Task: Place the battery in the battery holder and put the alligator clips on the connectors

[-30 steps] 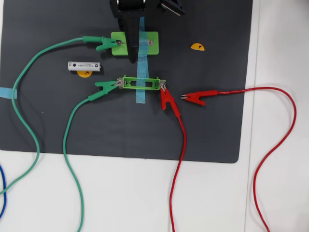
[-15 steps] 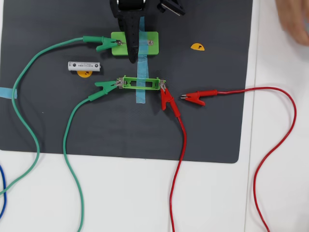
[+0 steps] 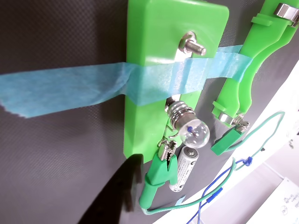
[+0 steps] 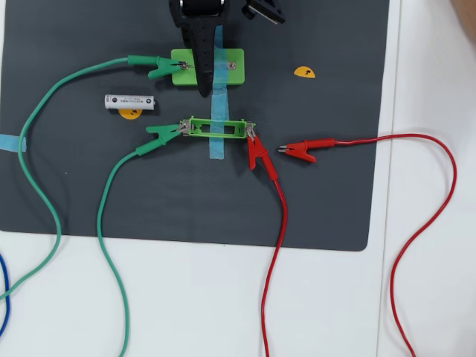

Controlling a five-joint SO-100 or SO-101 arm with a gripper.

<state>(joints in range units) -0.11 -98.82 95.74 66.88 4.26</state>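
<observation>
The battery point(image 4: 130, 102) lies loose on the black mat, left of the narrow green battery holder point(image 4: 218, 129), which is empty and taped down. In the wrist view the battery point(image 3: 184, 168) lies beside the green block with the bulb. A green alligator clip point(image 4: 165, 132) grips the holder's left connector and a red clip point(image 4: 258, 152) its right one. Another green clip point(image 4: 160, 67) grips the left connector of the wider green block point(image 4: 223, 65); it also shows in the wrist view point(image 3: 161, 172). A second red clip point(image 4: 301, 149) lies loose. My gripper point(image 4: 202, 85) hovers over the block and holds nothing.
The block point(image 3: 159, 70) carries a small bulb point(image 3: 194, 133) and a bolt point(image 3: 191, 46) and is held down by blue tape point(image 3: 70, 86). Green and red wires point(image 4: 279, 245) trail off the black mat point(image 4: 335, 193) onto the white table. An orange sticker point(image 4: 303, 72) lies to the right.
</observation>
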